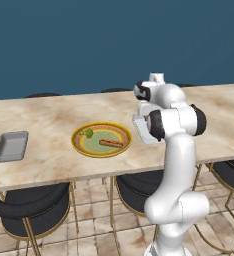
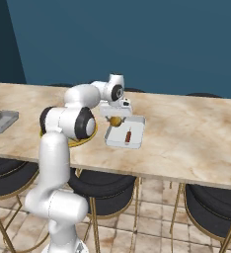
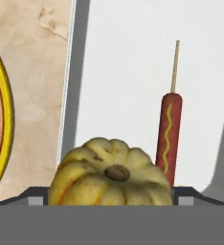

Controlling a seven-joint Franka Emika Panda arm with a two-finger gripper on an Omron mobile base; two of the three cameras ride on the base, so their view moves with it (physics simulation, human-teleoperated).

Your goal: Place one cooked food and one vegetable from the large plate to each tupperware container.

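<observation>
Yellow squash (image 3: 110, 178) seemingly between fingers (image 3: 37, 196)

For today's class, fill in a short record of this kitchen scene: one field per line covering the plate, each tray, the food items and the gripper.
Large plate: on the counter, holding broccoli and a sausage
Near tray: beside the plate, holds a corn dog
Far tray: apart, left end of the counter, nothing seen in it
Squash: yellow, ribbed, between the fingers over the near tray
Gripper: jaws wide around the squash; whether it is held or released cannot be told
</observation>
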